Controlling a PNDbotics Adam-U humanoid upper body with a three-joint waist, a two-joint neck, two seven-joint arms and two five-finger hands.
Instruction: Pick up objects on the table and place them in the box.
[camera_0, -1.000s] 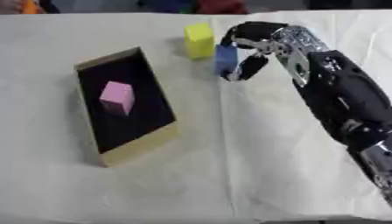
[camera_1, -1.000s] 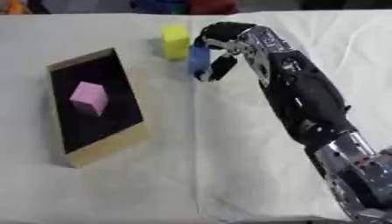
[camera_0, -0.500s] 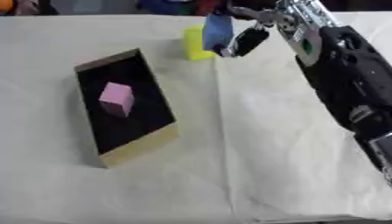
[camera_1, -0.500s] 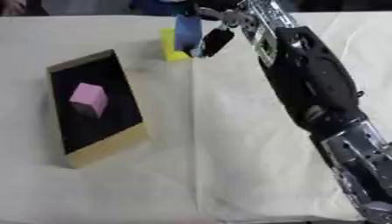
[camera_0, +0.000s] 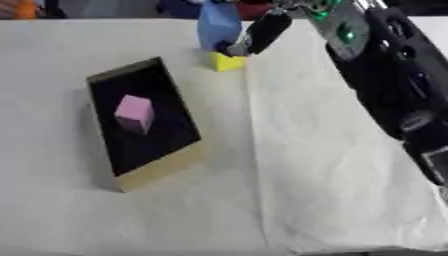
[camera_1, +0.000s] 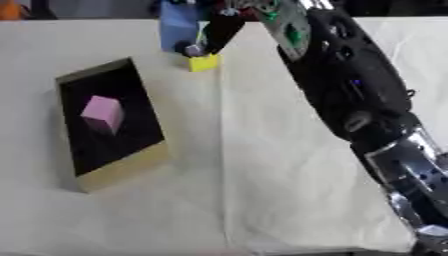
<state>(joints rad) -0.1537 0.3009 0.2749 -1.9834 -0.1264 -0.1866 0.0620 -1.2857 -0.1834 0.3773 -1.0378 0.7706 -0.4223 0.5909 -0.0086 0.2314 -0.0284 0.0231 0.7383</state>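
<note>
right hand (camera_0: 262, 31) fingers curled round the blue block (camera_0: 217, 26), pinching it from the side so the bottom face hangs free for a drop. block is held up off the table, in front of the yellow block (camera_0: 227, 61), which sits on the cloth at the far side. arm comes in from the upper right, high enough to pass over the box wall. box (camera_0: 162, 165) lies well to the left and nearer, open side up, pink block (camera_0: 134, 113) already in it. left hand not visible.
</note>
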